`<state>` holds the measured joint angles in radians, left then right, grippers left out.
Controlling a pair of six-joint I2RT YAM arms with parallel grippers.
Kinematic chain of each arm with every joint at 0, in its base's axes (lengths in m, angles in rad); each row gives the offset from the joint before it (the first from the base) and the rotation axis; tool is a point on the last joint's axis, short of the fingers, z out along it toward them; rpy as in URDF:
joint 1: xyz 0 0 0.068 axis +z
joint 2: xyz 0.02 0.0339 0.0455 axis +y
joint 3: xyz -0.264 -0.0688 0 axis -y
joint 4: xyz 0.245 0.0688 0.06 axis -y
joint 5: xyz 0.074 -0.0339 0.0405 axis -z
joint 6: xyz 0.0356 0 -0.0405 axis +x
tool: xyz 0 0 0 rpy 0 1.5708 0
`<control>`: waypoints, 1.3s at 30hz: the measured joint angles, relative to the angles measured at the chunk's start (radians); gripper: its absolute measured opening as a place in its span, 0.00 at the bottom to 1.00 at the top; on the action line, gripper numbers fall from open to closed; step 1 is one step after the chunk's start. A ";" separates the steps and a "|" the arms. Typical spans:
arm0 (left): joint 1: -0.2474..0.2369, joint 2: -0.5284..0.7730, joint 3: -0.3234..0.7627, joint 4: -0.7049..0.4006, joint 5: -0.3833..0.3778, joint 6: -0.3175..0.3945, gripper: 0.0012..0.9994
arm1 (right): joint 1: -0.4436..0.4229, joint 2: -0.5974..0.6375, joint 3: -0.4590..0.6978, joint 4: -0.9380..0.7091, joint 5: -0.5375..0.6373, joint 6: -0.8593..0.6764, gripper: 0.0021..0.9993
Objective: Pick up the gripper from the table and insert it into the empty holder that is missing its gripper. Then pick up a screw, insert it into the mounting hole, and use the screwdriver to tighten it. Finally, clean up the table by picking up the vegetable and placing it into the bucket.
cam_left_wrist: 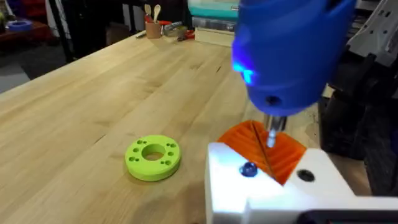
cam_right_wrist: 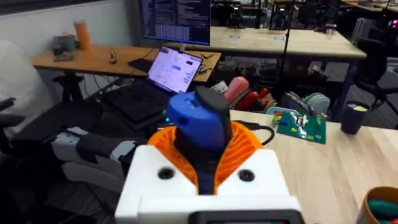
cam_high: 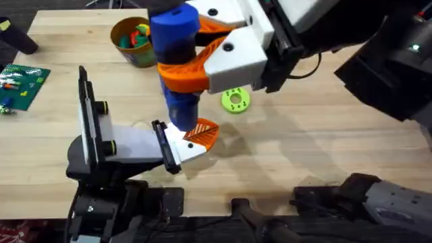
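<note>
Right hand grips the screwdriver upright, bit directly above the gripper seated in the holder, just beside the blue screw. Left hand's state: closed.

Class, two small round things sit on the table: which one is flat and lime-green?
The ring, lying flat beside the blue screwdriver; the bucket is ochre-yellow and taller.

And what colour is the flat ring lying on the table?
Lime green ring, clearest in the left wrist view.
</note>
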<state>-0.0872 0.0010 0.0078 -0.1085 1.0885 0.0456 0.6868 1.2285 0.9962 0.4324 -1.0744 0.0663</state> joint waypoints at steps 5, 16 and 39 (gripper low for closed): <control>0.000 0.000 0.000 0.000 0.000 0.000 0.00 | 0.000 0.000 0.000 0.000 -0.001 -0.014 0.10; 0.000 0.000 0.000 0.000 0.000 0.000 0.00 | 0.000 0.015 0.000 -0.002 -0.004 -0.020 0.10; 0.000 0.000 0.000 0.000 0.000 0.000 0.00 | 0.015 0.018 0.000 -0.002 -0.004 -0.049 0.10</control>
<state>-0.0872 0.0007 0.0078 -0.1085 1.0885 0.0456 0.7023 1.2469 0.9962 0.4304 -1.0782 0.0172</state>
